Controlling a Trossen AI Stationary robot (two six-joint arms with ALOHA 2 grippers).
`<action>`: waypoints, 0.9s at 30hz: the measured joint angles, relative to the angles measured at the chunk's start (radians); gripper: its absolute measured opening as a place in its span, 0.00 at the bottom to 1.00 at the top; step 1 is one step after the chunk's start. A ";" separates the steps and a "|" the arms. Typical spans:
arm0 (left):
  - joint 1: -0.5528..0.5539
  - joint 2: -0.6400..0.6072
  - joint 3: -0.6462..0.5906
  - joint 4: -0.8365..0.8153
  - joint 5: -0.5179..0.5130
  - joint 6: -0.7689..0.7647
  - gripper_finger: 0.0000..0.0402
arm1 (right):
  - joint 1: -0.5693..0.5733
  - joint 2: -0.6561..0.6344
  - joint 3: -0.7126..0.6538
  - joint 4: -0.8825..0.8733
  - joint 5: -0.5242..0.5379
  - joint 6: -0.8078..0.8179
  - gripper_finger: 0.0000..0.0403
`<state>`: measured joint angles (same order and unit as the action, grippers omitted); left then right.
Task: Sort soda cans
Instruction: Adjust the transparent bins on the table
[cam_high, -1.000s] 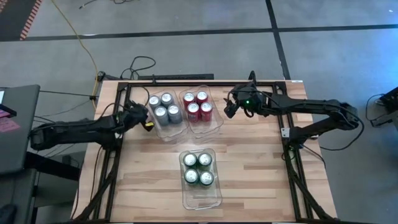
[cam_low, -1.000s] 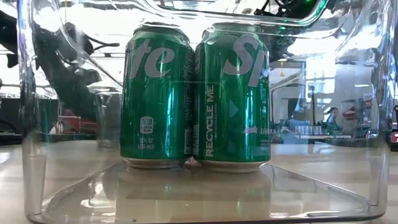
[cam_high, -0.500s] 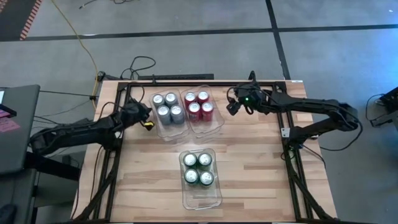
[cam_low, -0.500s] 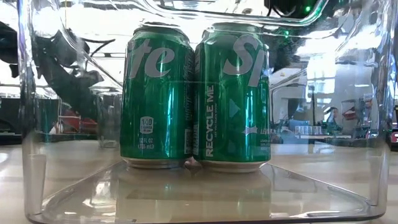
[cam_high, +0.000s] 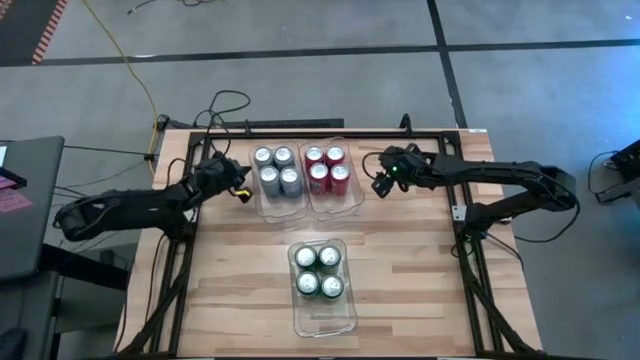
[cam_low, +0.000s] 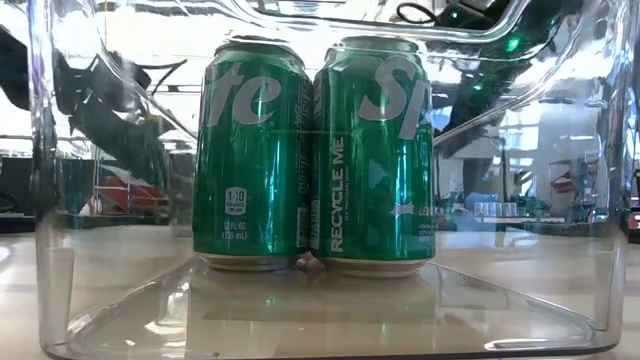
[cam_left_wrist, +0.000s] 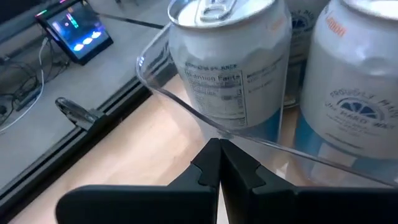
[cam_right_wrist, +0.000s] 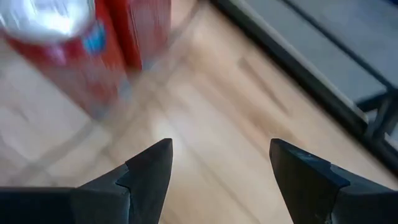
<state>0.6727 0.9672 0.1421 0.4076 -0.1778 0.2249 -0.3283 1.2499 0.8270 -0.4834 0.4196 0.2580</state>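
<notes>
A: Looks like the last step of the sorting. Four silver-grey cylindrical soda cans (cam_high: 275, 169) stand in one clear rectangular plastic bin (cam_high: 279, 209) at the far side of the light wooden slatted surface (cam_high: 400, 260). Four red cylindrical soda cans (cam_high: 326, 169) stand in a second clear plastic bin (cam_high: 343, 204) touching it. Four green cylindrical soda cans (cam_high: 318, 271) stand apart, in a third clear plastic bin (cam_high: 323, 318) nearer the front middle.

B: And the arms?

A: Left gripper (cam_high: 240, 191) with jaws closed on nothing, tips just at the rim of the silver-grey bin, as seen in the left wrist view. Right gripper (cam_high: 381, 183) just beside the red bin, jaws open and empty, only bare wood between them in the right wrist view.

B: So nothing left to pick?

A: Seemingly not; no loose can anywhere. Next probably only a small nudge to line the bins up, or a retreat of both arms. Calls for care: light bins, easy to slide or tip.

B: The surroundings?

A: Black metal frame (cam_high: 470, 250) around the wood, grey concrete floor (cam_high: 300, 60) with a yellow cable (cam_high: 135, 75), a lit small screen (cam_left_wrist: 74, 28) beside the frame. Through the green bin in the low view, bright room, details unclear.
</notes>
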 joint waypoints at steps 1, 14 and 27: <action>0.003 0.029 0.000 0.028 0.000 0.001 0.00 | 0.006 0.000 -0.001 -0.032 0.000 0.009 0.71; 0.002 0.171 0.051 0.119 -0.062 -0.132 0.00 | 0.184 -0.001 -0.099 -0.158 -0.023 0.217 0.71; -0.009 -0.163 0.140 -0.357 -0.084 -0.344 0.00 | 0.270 0.000 -0.211 0.267 -0.040 0.258 0.71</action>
<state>0.6636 0.8043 0.2817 0.0506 -0.2623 -0.1191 -0.0588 1.2499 0.6163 -0.2159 0.3801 0.5155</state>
